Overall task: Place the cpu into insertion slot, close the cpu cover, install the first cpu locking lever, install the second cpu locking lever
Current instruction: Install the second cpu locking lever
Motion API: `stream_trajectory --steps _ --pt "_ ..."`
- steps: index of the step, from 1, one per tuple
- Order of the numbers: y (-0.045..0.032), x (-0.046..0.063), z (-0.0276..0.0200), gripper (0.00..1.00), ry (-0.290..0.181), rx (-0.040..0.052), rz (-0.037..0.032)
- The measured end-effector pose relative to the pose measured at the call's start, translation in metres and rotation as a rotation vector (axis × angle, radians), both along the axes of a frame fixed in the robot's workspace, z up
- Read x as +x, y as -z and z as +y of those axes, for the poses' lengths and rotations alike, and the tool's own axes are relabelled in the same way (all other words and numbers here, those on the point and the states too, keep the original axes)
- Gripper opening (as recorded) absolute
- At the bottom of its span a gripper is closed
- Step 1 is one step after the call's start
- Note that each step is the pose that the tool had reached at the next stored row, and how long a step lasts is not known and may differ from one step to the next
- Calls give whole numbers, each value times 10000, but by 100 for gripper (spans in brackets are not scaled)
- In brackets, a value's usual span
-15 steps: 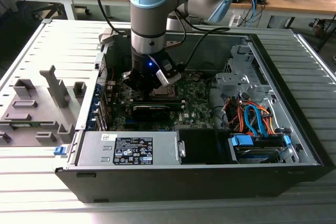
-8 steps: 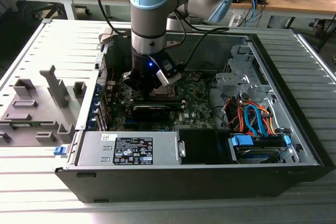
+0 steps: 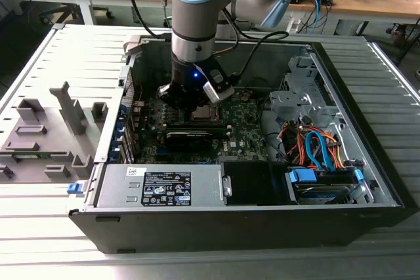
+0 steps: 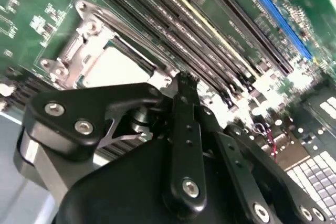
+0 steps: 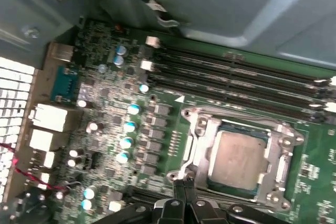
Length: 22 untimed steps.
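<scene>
Sitting flat in the insertion slot [image 5: 239, 161], the cpu [image 5: 237, 159] already has the cpu cover [image 5: 281, 153] down around it. Your fingers [image 5: 183, 199] hover just off the socket's corner, pinched together and empty, above the motherboard [image 5: 121, 124].

An open black computer case [image 3: 249, 227] is lying on a grey slatted table [image 3: 59, 240]. Inside, a green motherboard [image 5: 100, 98] is carrying long black memory slots [image 5: 241, 77], while orange and blue cables [image 3: 315, 145] are bunching toward the exterior view's right. A labelled power supply [image 3: 164, 187] is sitting along the near wall.
</scene>
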State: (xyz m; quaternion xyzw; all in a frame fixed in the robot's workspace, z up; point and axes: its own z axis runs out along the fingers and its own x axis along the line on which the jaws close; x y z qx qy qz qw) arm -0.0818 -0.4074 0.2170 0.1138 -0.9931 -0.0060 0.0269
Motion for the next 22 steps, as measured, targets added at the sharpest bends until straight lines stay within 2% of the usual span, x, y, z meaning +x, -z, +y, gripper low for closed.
stream_trajectory --steps 4,10,15,18,20,22 --pt "0 139 0 11 2 1 126" --pt "0 314 0 11 6 8 252" --pt "-13 348 8 11 176 14 261" --pt "-99 347 9 11 616 21 261" --pt "-115 348 9 11 854 25 261" --pt "-130 348 9 11 1309 31 260"
